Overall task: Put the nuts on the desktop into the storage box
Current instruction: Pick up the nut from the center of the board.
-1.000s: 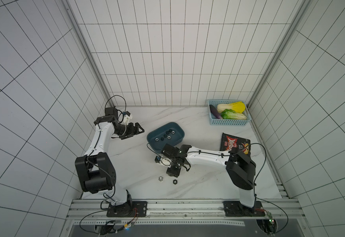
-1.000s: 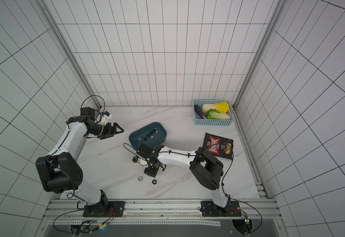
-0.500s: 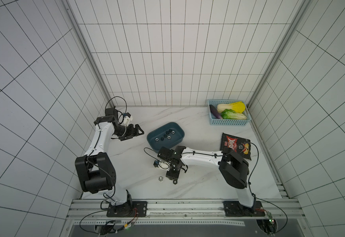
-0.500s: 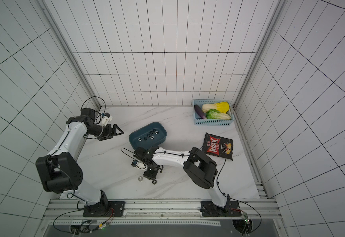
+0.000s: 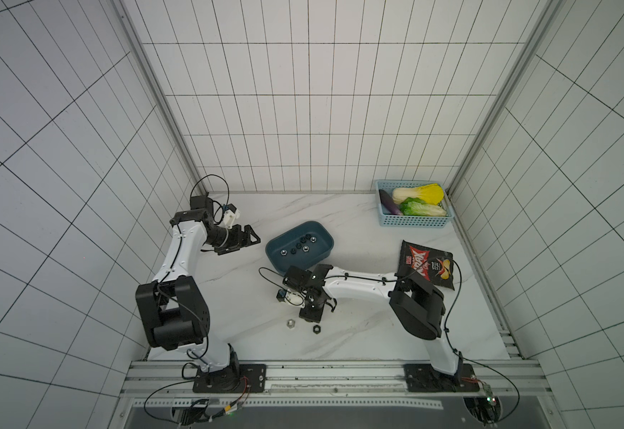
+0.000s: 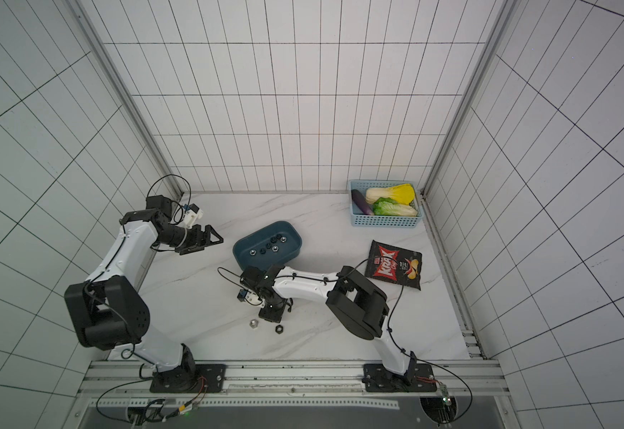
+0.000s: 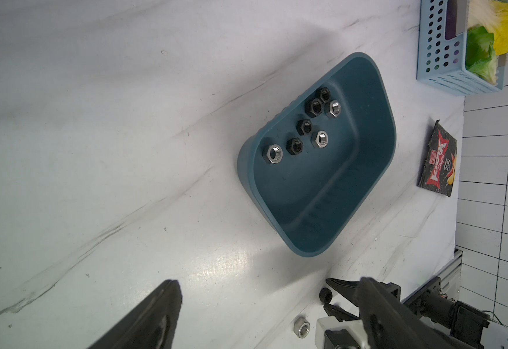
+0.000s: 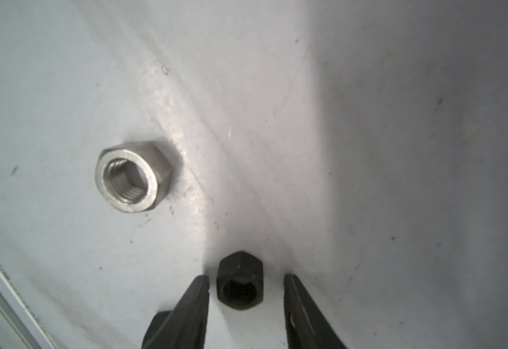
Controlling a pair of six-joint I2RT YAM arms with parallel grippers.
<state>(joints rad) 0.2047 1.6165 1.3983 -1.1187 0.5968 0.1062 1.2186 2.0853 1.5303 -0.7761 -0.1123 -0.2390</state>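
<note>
Two are lying loose on the desktop (image 5: 358, 327) at about 6 o'clock of the box (image 5: 332, 245): a black nut (image 8: 240, 284) and, at its 9 o'clock in both top views, a silver nut (image 8: 130, 178); seven more nuts (image 7: 305, 127) are sitting in the box

Risk: black nut is sitting off-centre between the right gripper (image 5: 312, 317) fingers (image 8: 186, 314), so the nearer one is likely hitting first and shoving or spinning it out, maybe toward the silver nut; catching corners instead of flats is risking a pop-out

Right jaws are standing partly open, straddling the black nut, gaps showing both sides, gripping nothing

Left gripper (image 5: 241, 241) is hovering at 9 o'clock of the box, jaws spread wide, empty
</note>
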